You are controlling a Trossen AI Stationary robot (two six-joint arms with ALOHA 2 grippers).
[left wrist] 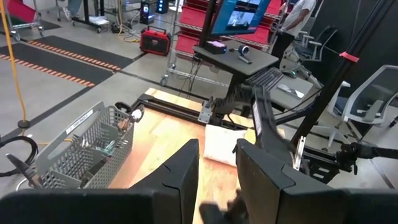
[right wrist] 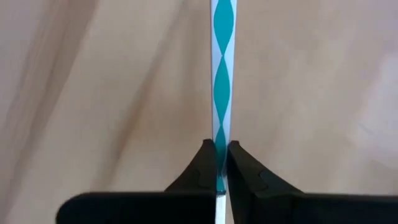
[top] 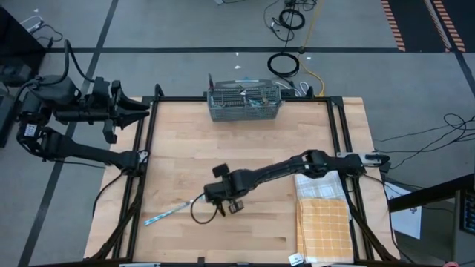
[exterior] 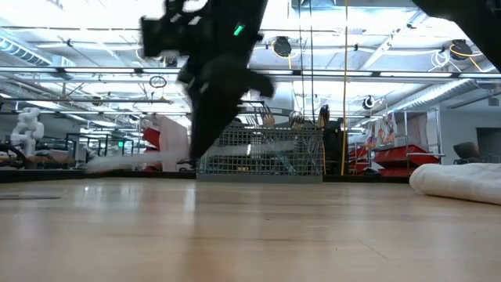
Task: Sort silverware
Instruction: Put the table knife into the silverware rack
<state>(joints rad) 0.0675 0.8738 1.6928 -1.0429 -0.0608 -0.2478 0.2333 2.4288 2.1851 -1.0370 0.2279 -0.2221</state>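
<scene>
One piece of silverware [top: 174,211], long and thin with a teal-and-white handle [right wrist: 222,74], hangs over the table's near middle. My right gripper [top: 208,199] is shut on it. In the low view the piece is a pale, blurred streak [exterior: 133,162] beside the dark gripper [exterior: 207,110]. Whether it is a fork, spoon or knife does not show. My left gripper [left wrist: 217,171] waits open and high beyond the table's left edge [top: 137,111]. More silverware stands in the grey mesh caddy [top: 245,102]. My right gripper pinches the teal-patterned handle [right wrist: 219,138] between its two fingertips [right wrist: 202,163]. A long part sticks back past them. The fingers slant down from the table's right side, and the piece runs on from them toward the near left. It shows lifted clear of the table, roughly level.
The mesh caddy [left wrist: 81,149] stands at the middle of the table's far edge [exterior: 258,157]. A folded yellow checked cloth [top: 323,222] lies at the near right, with a white one beyond it showing as a pale roll [exterior: 458,180] in the low view. Bare wood lies between them.
</scene>
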